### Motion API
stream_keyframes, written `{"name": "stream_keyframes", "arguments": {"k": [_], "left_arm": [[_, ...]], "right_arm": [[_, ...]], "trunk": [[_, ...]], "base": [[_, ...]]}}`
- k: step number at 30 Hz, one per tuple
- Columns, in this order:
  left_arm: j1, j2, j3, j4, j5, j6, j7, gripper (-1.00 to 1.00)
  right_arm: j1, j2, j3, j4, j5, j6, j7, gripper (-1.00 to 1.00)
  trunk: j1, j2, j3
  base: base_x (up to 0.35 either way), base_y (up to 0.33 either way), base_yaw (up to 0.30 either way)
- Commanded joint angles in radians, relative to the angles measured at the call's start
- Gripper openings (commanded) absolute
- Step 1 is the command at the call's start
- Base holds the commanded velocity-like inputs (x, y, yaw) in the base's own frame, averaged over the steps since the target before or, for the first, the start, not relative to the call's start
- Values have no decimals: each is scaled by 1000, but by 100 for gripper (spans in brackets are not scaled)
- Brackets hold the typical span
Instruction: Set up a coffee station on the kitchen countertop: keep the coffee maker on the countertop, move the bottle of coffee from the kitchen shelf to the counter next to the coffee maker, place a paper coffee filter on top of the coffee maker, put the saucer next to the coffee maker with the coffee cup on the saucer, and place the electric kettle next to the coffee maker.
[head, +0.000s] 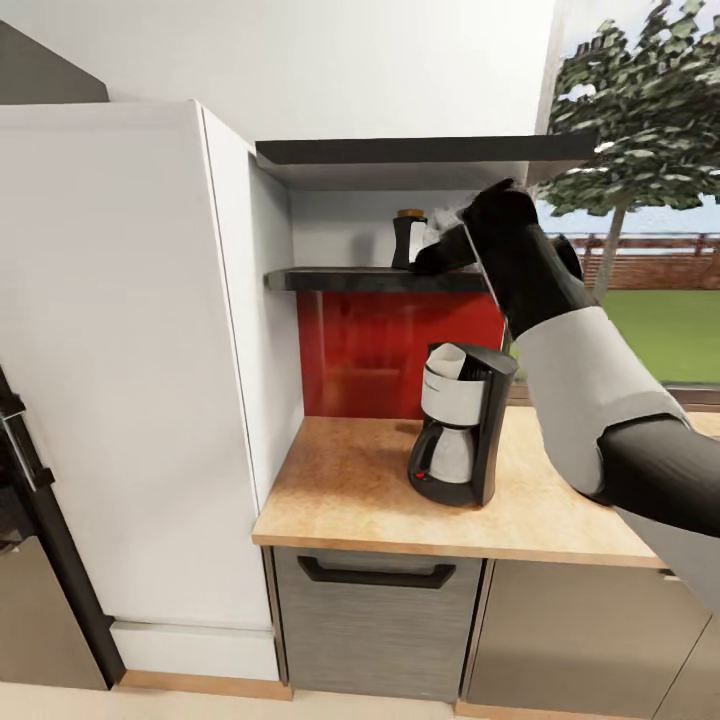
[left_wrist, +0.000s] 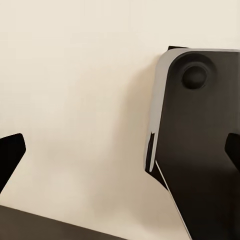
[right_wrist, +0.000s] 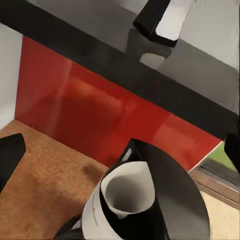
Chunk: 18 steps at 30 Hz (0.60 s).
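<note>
The black coffee maker (head: 462, 425) stands on the wooden countertop (head: 340, 480), with a white paper filter (head: 447, 360) in its top. The same filter (right_wrist: 127, 187) and machine (right_wrist: 170, 200) lie below the right wrist camera. A dark coffee bottle (head: 407, 238) with a brown cap and white label stands on the black shelf (head: 340, 280) above. My right gripper (head: 432, 255) is raised to shelf height, just right of the bottle (right_wrist: 162, 20). It is open (right_wrist: 120, 150), with nothing between its fingers. My left gripper (left_wrist: 120, 155) is open over pale floor.
A tall white cabinet (head: 120, 350) walls off the counter's left side. A second dark shelf (head: 400, 150) hangs above the bottle. The red backsplash (head: 390, 350) runs behind the coffee maker. A grey drawer (head: 378, 610) sits under the counter, and a window (head: 650, 220) lies to the right.
</note>
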Motion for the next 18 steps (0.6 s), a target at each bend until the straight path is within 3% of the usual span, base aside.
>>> {"name": "stream_keyframes", "arguments": {"k": [1,4,8,10,14,16,18], "left_arm": [[1,0,-2,-2,10,-1,-1,100],[1,0,-3,-2,10,-1,-1,100],[1,0,-5,-2,10,-2,-1,100],[1,0,-6,-2,10,-4,-1,100],[1,1,-7,-2,9,-7,-2,100],[1,1,-8,-2,7,-7,-3,100],[1,1,-8,-2,5,-6,-4,100]], "right_arm": [[0,0,-29,-46,10,3,9,100],[0,0,-72,-115,10,3,9,100],[0,3,-167,-211,12,5,3,100],[-1,5,-178,-219,12,4,-24,100],[-1,39,-185,-213,9,-12,-146,100],[-1,67,-203,-216,6,-88,-267,100],[-1,89,-210,-215,5,-147,-341,100]], "trunk": [[0,0,0],[0,0,0],[0,0,0],[0,0,0],[0,0,0],[0,0,0],[0,0,0]], "base": [[-1,1,0],[0,0,0],[0,0,0],[0,0,0],[0,0,0],[0,0,0],[0,0,0]]}}
